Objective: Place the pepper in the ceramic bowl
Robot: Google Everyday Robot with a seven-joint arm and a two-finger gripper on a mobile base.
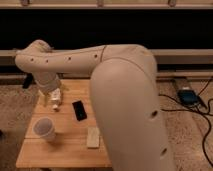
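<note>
My gripper [54, 100] hangs high over the back left part of the wooden table [65, 152], at the end of the white arm [75, 60] that reaches left across the view. The pepper is not in view. The ceramic bowl is not in view either. My bulky arm covers the right side of the table and may hide them.
A white plastic cup [44, 129] stands at the table's front left. A flat black phone [79, 110] lies just right of the gripper. A pale rectangular object [93, 137] lies near the front. A blue device [187, 95] and cables lie on the floor at right.
</note>
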